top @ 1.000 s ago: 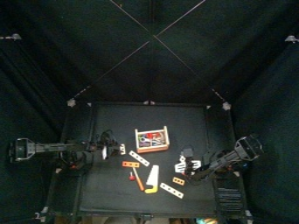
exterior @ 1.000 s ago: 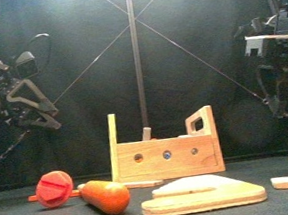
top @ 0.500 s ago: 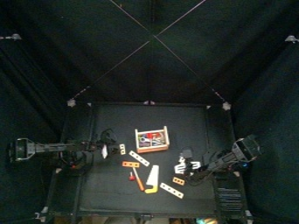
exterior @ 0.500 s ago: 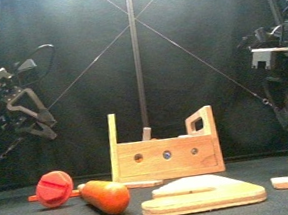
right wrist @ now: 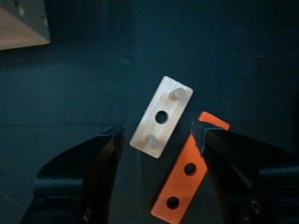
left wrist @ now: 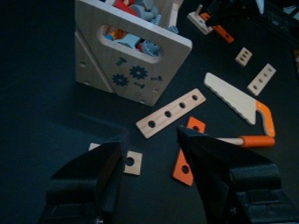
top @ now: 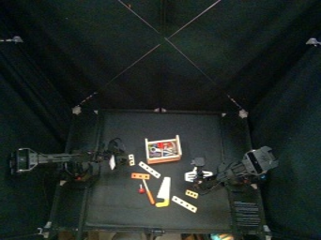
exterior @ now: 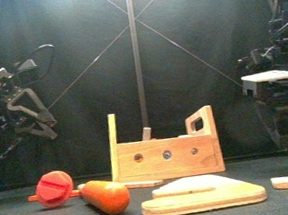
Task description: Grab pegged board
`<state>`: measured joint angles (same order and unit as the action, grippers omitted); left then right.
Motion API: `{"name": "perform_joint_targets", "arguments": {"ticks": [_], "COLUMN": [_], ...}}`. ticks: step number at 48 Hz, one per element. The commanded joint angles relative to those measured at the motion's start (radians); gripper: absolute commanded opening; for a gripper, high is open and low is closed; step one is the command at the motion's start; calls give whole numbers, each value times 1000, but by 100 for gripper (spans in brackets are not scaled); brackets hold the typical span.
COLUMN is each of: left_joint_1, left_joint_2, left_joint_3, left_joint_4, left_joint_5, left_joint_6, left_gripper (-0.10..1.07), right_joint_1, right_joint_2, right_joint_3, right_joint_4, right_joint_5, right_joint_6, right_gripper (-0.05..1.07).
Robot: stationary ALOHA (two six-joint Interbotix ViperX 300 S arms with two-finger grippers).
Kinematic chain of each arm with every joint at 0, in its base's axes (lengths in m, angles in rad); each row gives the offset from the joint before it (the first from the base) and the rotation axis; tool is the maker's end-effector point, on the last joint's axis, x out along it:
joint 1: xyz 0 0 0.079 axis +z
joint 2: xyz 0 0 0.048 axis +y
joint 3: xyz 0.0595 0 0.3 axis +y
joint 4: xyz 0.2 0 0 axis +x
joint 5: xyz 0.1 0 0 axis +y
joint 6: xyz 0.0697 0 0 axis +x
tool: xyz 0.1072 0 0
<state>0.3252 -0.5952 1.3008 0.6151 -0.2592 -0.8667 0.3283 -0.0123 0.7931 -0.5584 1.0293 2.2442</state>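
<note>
Right arm is lower and left arm is still compared with a second ago: from above, the right gripper (top: 197, 175) is sitting in about the same spot, and the left gripper (top: 115, 161) is holding near the left side, well apart from the pegged board (top: 162, 147). Board is lying untouched right of the table's centre, flat with its peg up in the front view (exterior: 165, 149), with the toy saw (top: 162, 190) and yellow strips (top: 185, 199) lying in front of it. Left claw is gaping with nothing in it (left wrist: 152, 162); right claw is likewise spread and empty (right wrist: 160, 153), hovering over a pale strip (right wrist: 160, 115) and an orange strip (right wrist: 187, 178). Judgement: no grasp is begun yet; the right arm is lowering to the board.
</note>
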Motion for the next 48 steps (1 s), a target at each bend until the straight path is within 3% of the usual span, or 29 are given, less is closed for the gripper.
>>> {"name": "perform_joint_targets", "arguments": {"ticks": [1,30,48], "left_joint_1": [-3,-3,-3], "left_joint_2": [2,2,2], "left_joint_3": [-12,-14,-11], "left_joint_4": [-2,-2,-2], "left_joint_5": [-3,-3,-3], "left_joint_6": [2,0,0], "left_gripper": [85,85,85], "right_joint_1": [-8,-67,-69], "right_joint_2": [-9,74,87], "right_joint_3": [-9,20,18], "right_joint_4": [2,9,25], "right_joint_5": [-3,-126,-153], "right_joint_6": [38,77,77], "right_gripper": [99,98,64]}}
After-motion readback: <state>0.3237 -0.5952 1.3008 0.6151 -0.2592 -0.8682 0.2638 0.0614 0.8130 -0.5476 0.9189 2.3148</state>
